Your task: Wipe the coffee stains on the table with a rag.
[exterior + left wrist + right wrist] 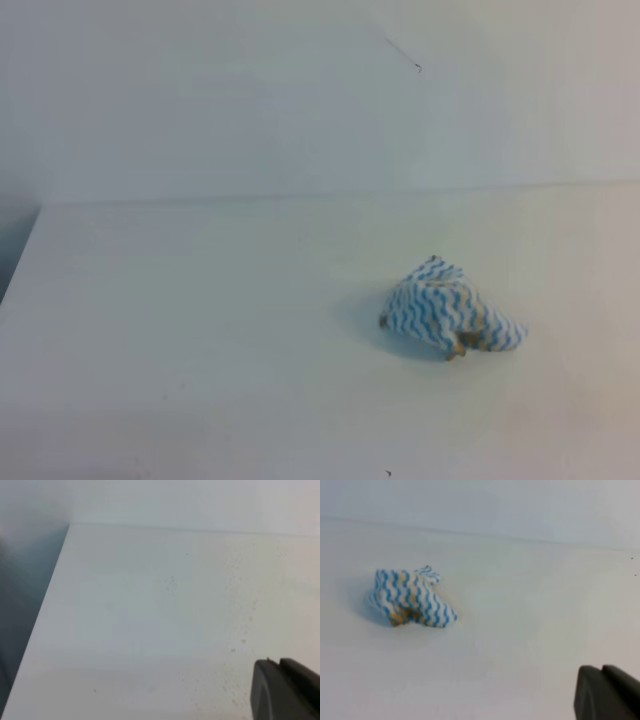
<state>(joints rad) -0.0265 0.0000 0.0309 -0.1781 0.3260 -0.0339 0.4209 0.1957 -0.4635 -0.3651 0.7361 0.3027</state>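
Observation:
The rag (pixel 450 310), blue-and-white wavy striped with tan smudges, lies crumpled in a small heap on the white table (pixel 200 330), right of centre. In the right wrist view the rag (pixel 410 600) sits far to the left of my right gripper (pixel 601 669), whose dark fingers are pressed together and hold nothing. My left gripper (pixel 277 662) shows only as dark fingertips side by side at the lower right, over bare table (pixel 150 630). No coffee stains are in view as a blot; a few faint tan specks (pixel 233 650) dot the surface. Neither gripper shows in the exterior high view.
The table's left edge (pixel 47 610) drops off to a dark gap. A pale wall (pixel 300 100) rises behind the back edge. A tiny dark mark (pixel 418 67) sits on the wall.

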